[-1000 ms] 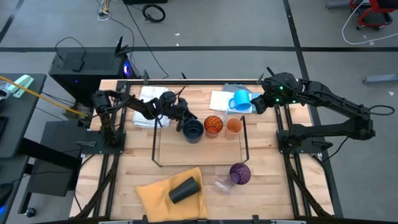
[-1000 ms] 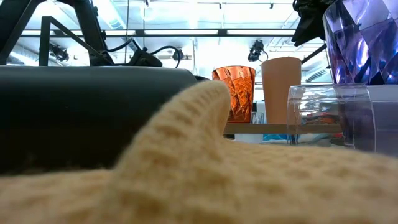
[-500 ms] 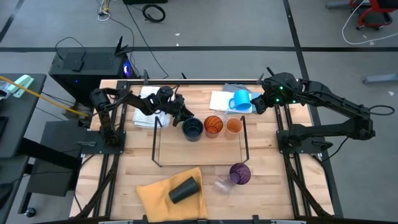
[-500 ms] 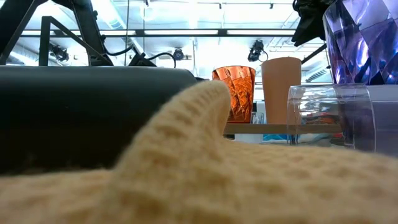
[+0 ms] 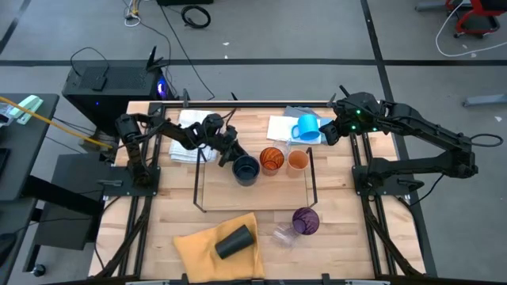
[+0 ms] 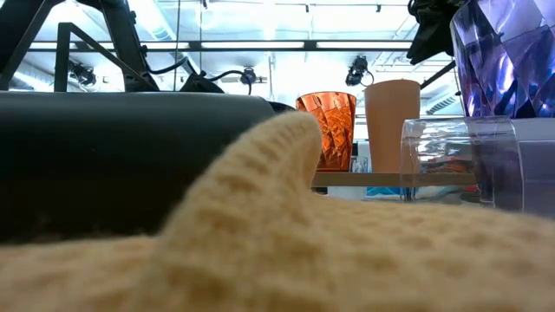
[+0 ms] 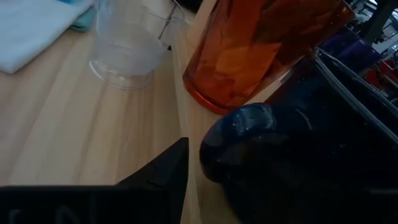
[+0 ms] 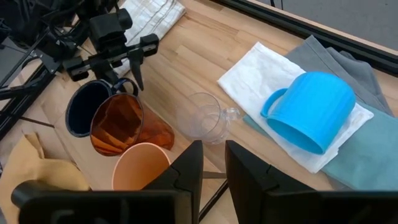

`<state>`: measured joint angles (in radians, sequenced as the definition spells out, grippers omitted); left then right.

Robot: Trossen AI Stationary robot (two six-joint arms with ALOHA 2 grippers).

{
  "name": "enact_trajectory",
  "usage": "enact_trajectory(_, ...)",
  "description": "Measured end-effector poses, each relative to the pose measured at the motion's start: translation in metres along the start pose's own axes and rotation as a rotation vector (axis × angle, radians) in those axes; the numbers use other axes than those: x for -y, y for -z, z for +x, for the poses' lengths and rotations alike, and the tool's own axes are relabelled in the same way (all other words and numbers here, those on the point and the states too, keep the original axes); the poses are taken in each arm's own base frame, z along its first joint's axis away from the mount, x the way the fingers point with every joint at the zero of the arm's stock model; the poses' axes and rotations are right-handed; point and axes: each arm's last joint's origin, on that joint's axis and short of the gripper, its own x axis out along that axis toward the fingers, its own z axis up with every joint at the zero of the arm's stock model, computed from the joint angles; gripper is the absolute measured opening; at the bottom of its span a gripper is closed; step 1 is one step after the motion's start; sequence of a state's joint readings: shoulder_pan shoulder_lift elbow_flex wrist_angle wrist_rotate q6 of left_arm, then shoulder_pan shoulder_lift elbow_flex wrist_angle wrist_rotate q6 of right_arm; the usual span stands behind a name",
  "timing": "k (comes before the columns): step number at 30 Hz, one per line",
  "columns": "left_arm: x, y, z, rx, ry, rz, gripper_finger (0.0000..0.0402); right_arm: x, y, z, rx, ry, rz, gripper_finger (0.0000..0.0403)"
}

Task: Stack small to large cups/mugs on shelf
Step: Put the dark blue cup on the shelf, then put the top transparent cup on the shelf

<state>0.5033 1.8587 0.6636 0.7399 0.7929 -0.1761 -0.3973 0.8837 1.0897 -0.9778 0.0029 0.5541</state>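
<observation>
On the shelf (image 5: 253,194) stand the dark navy mug (image 5: 245,167), a faceted orange cup (image 5: 272,158) and a plain orange cup (image 5: 298,161), side by side along its far edge. My left gripper (image 5: 228,148) is open at the navy mug's handle (image 7: 249,127). A clear glass (image 8: 202,117) stands beyond the shelf's far edge. The blue mug (image 5: 307,127) lies on its side on a white cloth. My right gripper (image 5: 334,131) hovers open beside the blue mug. Near the table's front are the purple cup (image 5: 305,220), a second clear glass (image 5: 283,234) and the black cup (image 5: 234,241). My left gripper stands at the navy mug's handle (image 8: 124,84), level, from the table's left. One finger (image 7: 168,171) shows beside the handle with a strip of wood between them. The mug hides the other finger, so I cannot tell whether the gripper touches the mug.
The black cup lies on its side on a yellow cloth (image 5: 202,245) at the near edge, filling the low view's front. Folded white and grey cloths (image 5: 285,125) lie at the far right, another white cloth (image 5: 188,131) at the far left. The shelf's near half is bare board.
My left gripper has shifted only slightly beside the navy mug's handle. The right arm has kept still.
</observation>
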Motion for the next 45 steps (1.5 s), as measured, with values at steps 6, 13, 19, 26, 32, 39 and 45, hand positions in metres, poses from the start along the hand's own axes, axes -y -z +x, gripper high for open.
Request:
enact_trajectory(6, -0.006, -0.002, -0.008, 0.005, 0.007, -0.029, 0.0149, 0.000, 0.000, 0.000, 0.000, 0.000, 0.000, 0.0075)
enact_trajectory(13, -0.004, -0.003, -0.023, -0.061, -0.009, -0.026, 0.0157, 0.000, 0.000, 0.000, 0.000, 0.000, 0.000, 0.0075)
enact_trajectory(19, -0.002, -0.011, -0.033, -0.052, -0.025, -0.013, 0.0153, 0.000, 0.000, 0.000, 0.000, 0.000, 0.000, 0.0075)
enact_trajectory(26, 0.002, -0.034, -0.063, 0.023, -0.084, 0.019, 0.0142, 0.000, 0.000, 0.000, 0.000, 0.000, 0.000, 0.0075)
enact_trajectory(32, 0.016, -0.069, -0.098, 0.209, -0.131, 0.085, 0.0137, 0.001, -0.001, 0.000, 0.021, 0.033, 0.000, 0.0075)
enact_trajectory(39, 0.060, -0.115, -0.126, 0.542, -0.113, 0.206, 0.0132, 0.002, -0.007, 0.012, 0.025, 0.085, 0.006, 0.0075)
enact_trajectory(45, 0.092, -0.132, -0.138, 0.648, -0.067, 0.224, 0.0123, -0.001, -0.012, 0.024, -0.009, 0.064, 0.004, 0.0075)
